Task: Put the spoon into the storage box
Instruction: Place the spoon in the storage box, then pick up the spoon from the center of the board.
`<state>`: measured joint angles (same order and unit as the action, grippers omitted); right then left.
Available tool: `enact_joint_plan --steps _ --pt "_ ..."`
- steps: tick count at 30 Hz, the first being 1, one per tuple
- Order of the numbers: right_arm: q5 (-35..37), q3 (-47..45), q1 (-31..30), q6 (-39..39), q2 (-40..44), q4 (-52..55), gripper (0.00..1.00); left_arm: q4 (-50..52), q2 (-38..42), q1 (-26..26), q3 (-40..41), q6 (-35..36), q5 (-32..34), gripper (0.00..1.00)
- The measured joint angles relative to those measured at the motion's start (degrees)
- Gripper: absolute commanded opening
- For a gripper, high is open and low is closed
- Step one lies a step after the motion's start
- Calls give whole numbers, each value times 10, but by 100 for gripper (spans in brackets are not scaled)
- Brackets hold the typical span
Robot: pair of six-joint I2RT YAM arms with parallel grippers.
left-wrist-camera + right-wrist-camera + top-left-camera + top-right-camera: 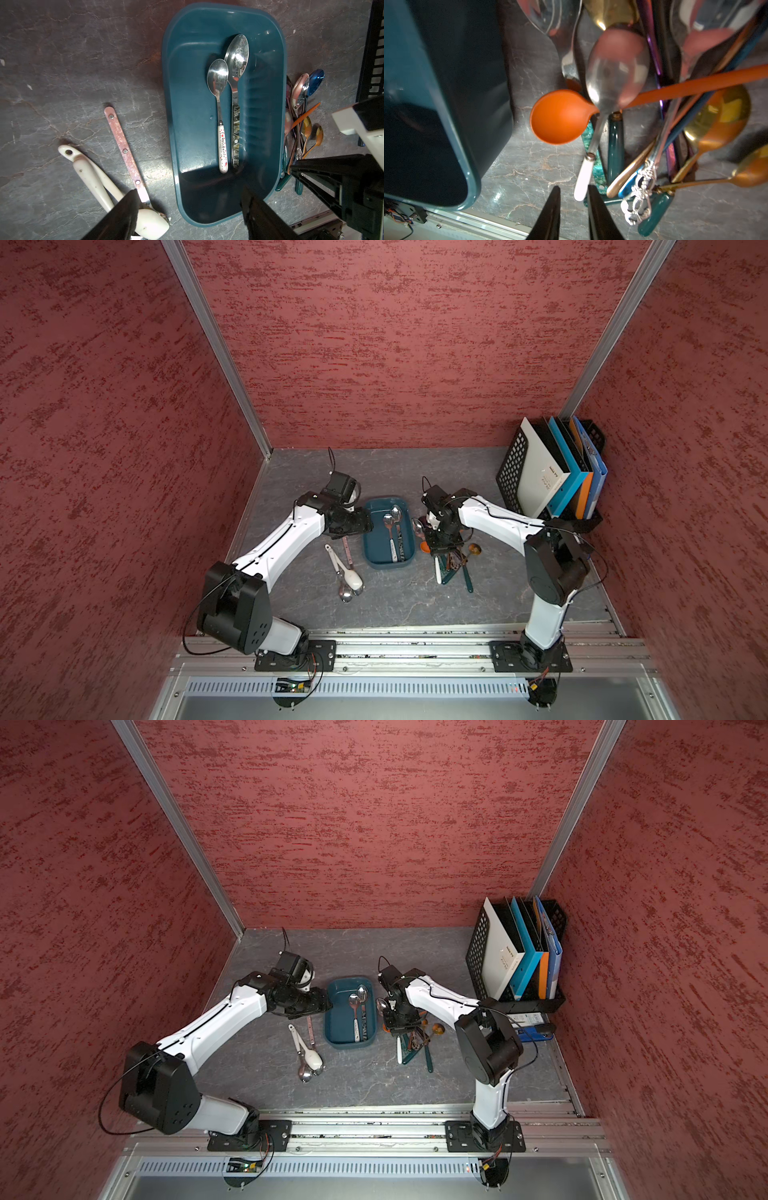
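Two spoons lay side by side in the teal storage box [180, 62]: a small spoon [217, 76] with a white handle and a big spoon [238, 52] touching it, bowls toward the back wall. The left end effector [190, 190] hung at the box's left edge, spread wide, nothing in it. The right end effector [574, 187] sat low over the pile of spoons [453, 560] on the bench [415, 601] just right of the box. It was pinched narrow with a thin gap, gripping nothing, with a white spoon [560, 117] handle just past its tips.
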<state>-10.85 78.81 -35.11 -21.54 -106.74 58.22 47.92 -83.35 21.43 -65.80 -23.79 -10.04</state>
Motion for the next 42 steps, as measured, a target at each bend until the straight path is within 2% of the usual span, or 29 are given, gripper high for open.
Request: enact_joint_plan --steps 11,27,42 --pt "0 -7 6 10 -35 -24 23 1 0 8 2 -4 14 80" --pt "5 -24 7 14 -36 -27 25 6 0 10 12 -4 27 81" --pt "6 -28 8 21 -38 -23 13 9 0 10 16 -4 31 81"
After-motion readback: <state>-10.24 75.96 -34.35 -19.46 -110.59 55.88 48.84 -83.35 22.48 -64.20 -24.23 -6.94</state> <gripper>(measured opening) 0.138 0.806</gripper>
